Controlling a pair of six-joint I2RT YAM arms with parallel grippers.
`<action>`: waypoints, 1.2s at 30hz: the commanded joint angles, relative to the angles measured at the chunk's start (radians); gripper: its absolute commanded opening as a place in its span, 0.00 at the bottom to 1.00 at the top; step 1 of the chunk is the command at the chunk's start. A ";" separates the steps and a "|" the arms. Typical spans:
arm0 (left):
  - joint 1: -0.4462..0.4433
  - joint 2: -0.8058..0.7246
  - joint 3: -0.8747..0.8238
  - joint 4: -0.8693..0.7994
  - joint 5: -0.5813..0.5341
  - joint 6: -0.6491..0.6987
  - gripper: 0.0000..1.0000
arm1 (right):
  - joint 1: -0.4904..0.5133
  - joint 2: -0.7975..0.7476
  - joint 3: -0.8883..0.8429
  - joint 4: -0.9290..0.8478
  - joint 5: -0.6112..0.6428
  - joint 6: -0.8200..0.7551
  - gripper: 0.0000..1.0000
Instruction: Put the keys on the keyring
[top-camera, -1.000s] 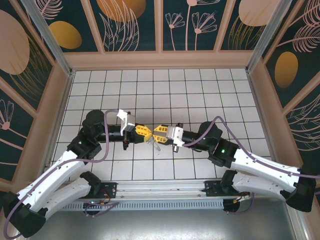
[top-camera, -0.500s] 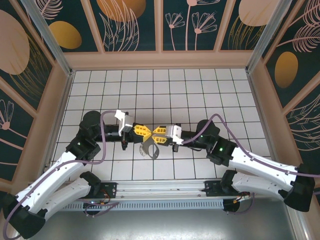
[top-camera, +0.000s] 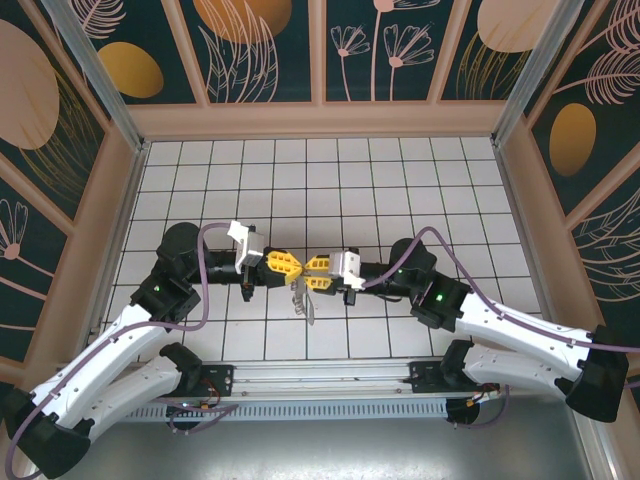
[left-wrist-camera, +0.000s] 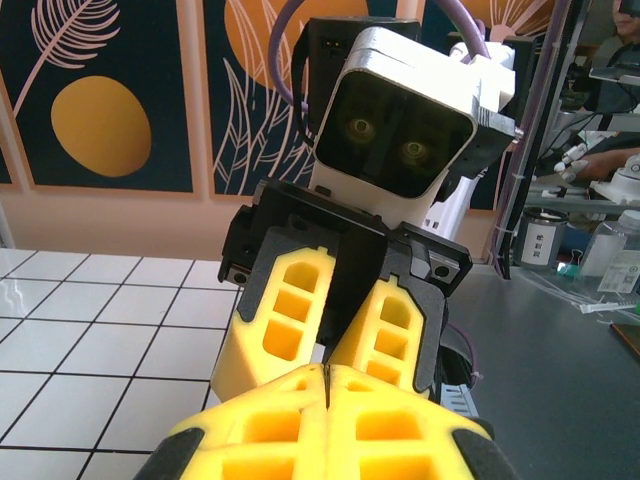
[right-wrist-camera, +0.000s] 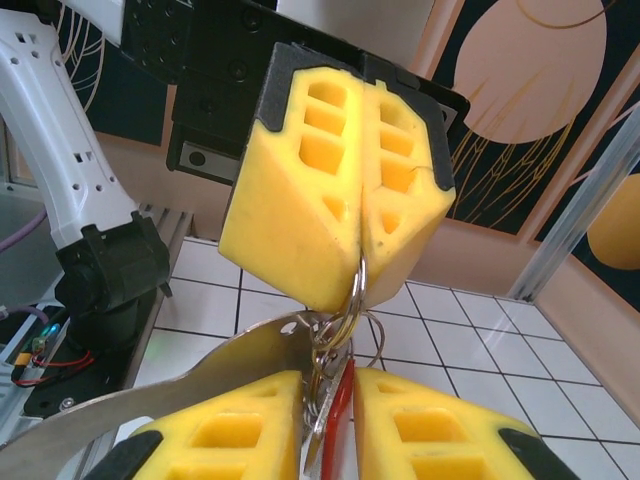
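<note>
Right wrist view: left hand (right-wrist-camera: 357, 264) pinches the keyring (right-wrist-camera: 356, 300), right hand (right-wrist-camera: 328, 388) straddles the keys (right-wrist-camera: 220, 370) beneath it — from above, a tiny blur.

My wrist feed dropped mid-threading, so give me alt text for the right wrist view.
At the top, the yellow left claw is shut, pinching the thin keyring. Below it, the right claw straddles silvery keys and a red piece bunched at the ring, over white floor tiles.
</note>
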 joint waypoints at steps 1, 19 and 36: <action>0.000 -0.001 0.000 0.036 0.015 0.002 0.00 | -0.005 -0.036 0.007 0.070 0.000 0.029 0.20; -0.001 -0.006 -0.001 0.037 0.016 0.001 0.00 | -0.014 0.005 0.021 0.095 -0.036 0.058 0.15; -0.001 0.001 0.001 0.035 0.018 -0.009 0.00 | -0.037 0.001 0.026 0.115 -0.032 0.066 0.00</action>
